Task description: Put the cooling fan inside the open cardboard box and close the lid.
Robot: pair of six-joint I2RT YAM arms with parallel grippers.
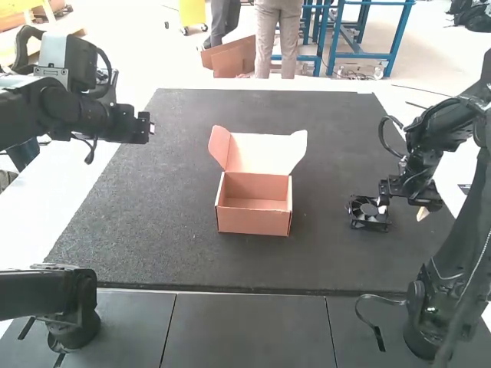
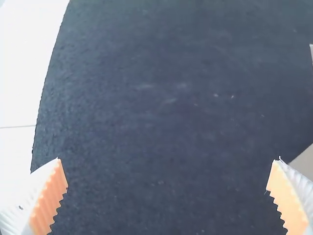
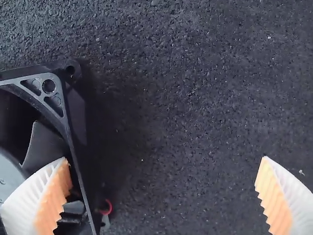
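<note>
Right of the open box (image 1: pixel 254 203), on the mat (image 1: pixel 153 199), I see the fan (image 1: pixel 368 212), with my right gripper (image 1: pixel 400 208) low over it: fingers spread wide, one over the fan's frame, nothing gripped. My left gripper (image 1: pixel 146 125) hangs over the mat's left side, also wide open and empty.

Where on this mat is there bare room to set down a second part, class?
Widest: the black mat between the left gripper and the cardboard box, down to the mat's near edge. Narrower: the strip between box and cooling fan. Crowded: around the fan, where the open right gripper sits over its edge.
</note>
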